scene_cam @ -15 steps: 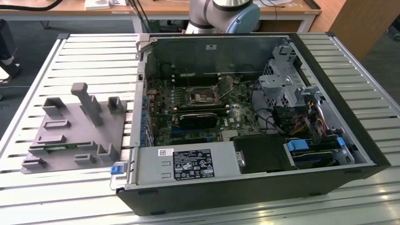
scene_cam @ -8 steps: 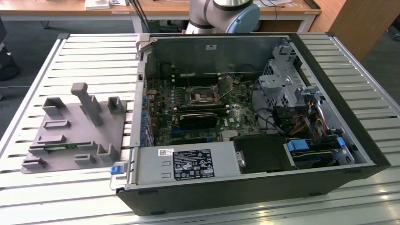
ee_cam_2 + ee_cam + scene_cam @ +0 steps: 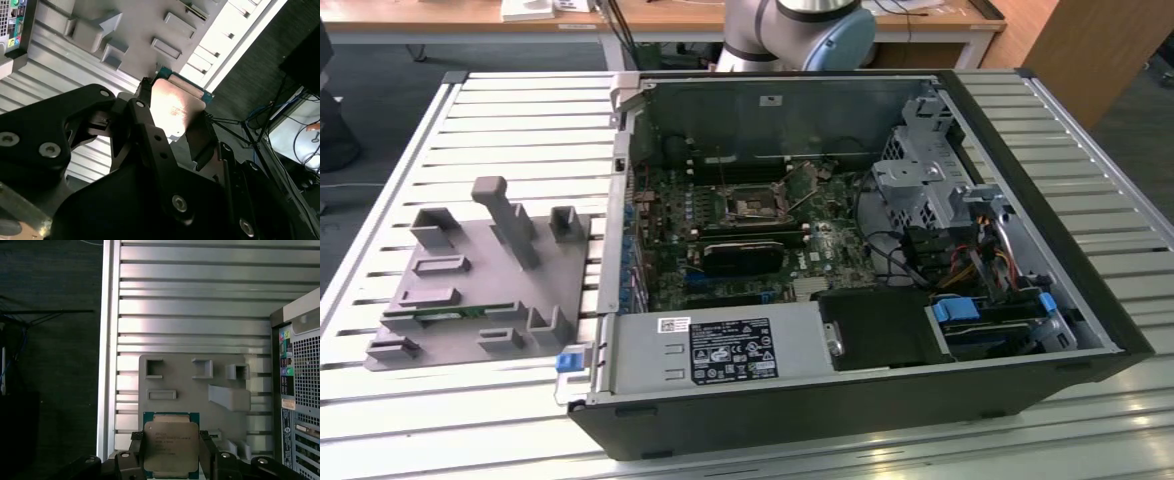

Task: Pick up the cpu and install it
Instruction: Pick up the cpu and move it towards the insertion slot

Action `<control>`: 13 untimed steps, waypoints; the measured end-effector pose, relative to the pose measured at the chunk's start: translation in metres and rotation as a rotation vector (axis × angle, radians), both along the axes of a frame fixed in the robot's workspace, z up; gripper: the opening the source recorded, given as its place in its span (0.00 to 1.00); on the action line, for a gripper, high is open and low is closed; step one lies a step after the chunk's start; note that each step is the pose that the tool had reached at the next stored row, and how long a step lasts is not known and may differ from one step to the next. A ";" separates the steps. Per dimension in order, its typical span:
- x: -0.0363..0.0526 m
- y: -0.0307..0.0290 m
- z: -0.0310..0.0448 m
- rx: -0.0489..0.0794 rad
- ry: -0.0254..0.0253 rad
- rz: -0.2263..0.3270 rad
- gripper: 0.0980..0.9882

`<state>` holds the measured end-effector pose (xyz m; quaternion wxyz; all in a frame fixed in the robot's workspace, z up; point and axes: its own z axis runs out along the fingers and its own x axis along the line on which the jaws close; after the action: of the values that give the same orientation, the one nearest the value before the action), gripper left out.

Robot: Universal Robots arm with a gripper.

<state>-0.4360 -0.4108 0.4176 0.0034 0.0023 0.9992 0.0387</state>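
Clearly, the tool (image 3: 171,440) clamps the cpu (image 3: 171,447) by two edges over the grey fixture (image 3: 190,385) on the slatted counter (image 3: 190,325).

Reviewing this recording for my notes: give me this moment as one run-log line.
hand: shut on cpu | where: over grey fixture tray, beside open computer case | install: not yet done

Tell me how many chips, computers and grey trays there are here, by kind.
cpu: 1, held between the fingers
computer: 1, lying open on the slatted table
grey tray: 1, beside the computer
Total: 3
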 end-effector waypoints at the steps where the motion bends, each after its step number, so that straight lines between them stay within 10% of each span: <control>1: 0.0034 0.0000 0.0000 0.000 0.0000 0.000 0.48; 13: 0.0310 0.0003 0.0000 0.000 0.0000 0.000 0.48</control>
<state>-0.4050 -0.4105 0.4176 0.0033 0.0023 0.9992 0.0387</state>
